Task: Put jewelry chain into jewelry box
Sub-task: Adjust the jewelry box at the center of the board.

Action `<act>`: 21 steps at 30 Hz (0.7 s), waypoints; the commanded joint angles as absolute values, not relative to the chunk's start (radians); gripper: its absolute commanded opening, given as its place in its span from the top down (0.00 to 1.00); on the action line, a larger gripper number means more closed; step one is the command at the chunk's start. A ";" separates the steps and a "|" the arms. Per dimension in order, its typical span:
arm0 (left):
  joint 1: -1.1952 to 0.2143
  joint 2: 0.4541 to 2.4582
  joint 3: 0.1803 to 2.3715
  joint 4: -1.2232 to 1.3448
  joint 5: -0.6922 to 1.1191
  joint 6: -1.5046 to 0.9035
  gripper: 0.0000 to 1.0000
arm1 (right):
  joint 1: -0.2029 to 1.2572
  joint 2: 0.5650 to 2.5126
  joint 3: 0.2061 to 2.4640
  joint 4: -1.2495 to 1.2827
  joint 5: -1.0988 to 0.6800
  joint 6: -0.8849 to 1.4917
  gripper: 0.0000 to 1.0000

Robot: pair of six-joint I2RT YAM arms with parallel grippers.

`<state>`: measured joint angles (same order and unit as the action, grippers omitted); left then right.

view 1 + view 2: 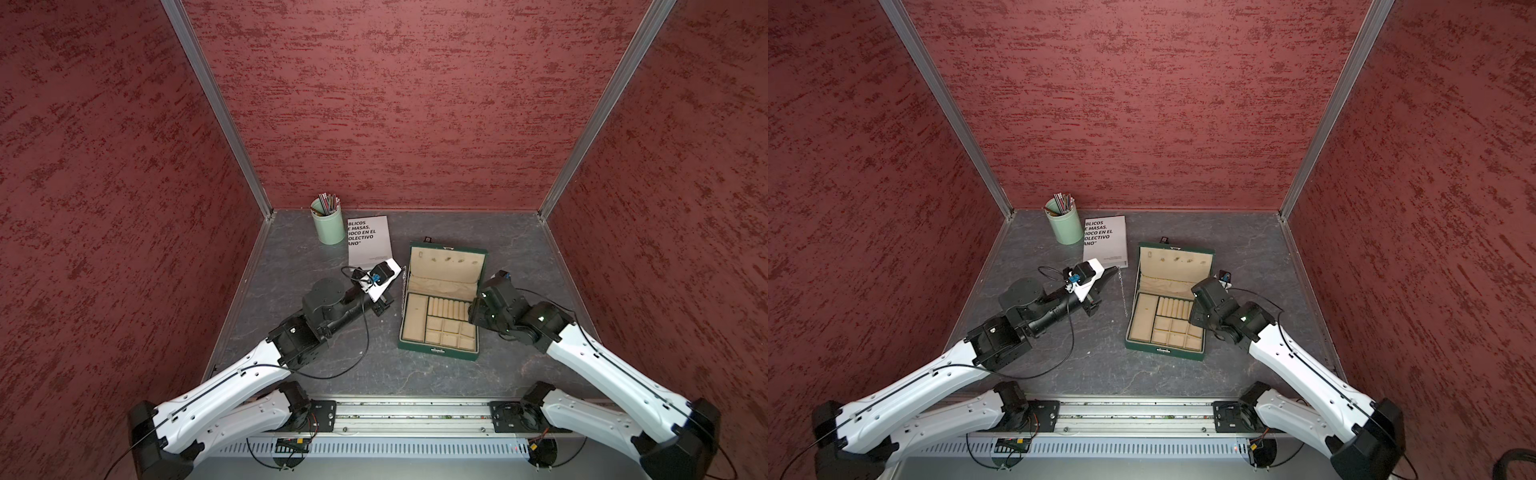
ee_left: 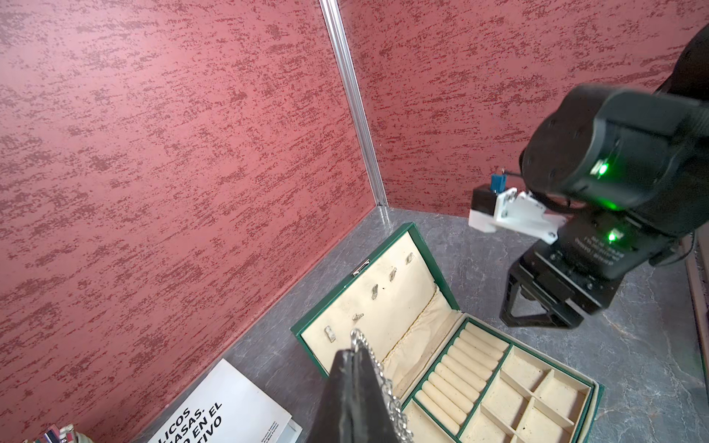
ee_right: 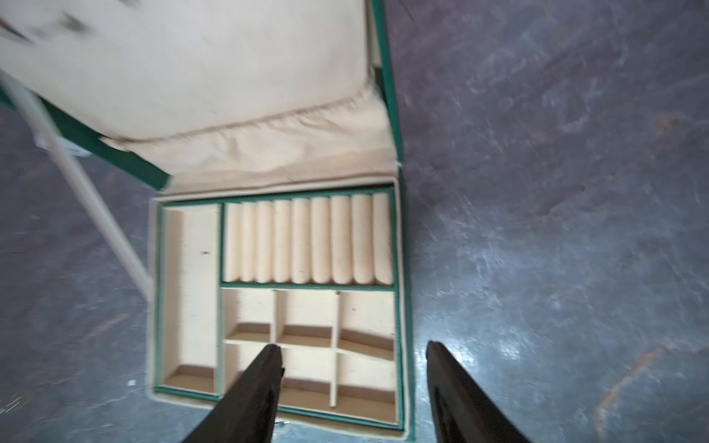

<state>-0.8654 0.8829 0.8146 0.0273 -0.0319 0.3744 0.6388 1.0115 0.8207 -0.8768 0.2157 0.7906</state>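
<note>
Left arm, right arm reach in from near edge over grey surface. Jewelry box lies open mid-surface, lid tipped back, compartments bare. Right tool hovers over box's right side, jaws apart, empty. Left tool pinched tight on top end of jewelry chain. Chain dangles just beside box's left wall, outside it. Likely handling: light, limp, slippery, prone to swing. End pinch suits; lower slowly so links pool in long compartment.

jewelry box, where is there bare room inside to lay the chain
In the jewelry box, the long compartment nearest the left tool is bare, bordered by the ring rolls and six small compartments. Those are bare too, but the open right tool crowds them.
</note>
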 commanded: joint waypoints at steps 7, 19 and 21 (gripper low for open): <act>-0.883 0.891 0.802 0.038 -0.047 0.391 1.00 | 0.521 1.114 0.700 -0.683 0.156 0.700 0.44; -0.903 0.886 0.802 0.031 -0.067 0.409 1.00 | 0.476 1.328 0.745 -0.629 0.055 0.483 0.70; -0.905 0.886 0.804 0.031 -0.066 0.410 1.00 | 0.474 1.353 0.763 -0.640 0.044 0.447 0.74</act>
<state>-0.8982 0.8909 0.8135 0.0238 -0.0574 0.4000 0.4805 1.3132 0.7464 -0.6323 0.0929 0.5373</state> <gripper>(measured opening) 0.040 0.266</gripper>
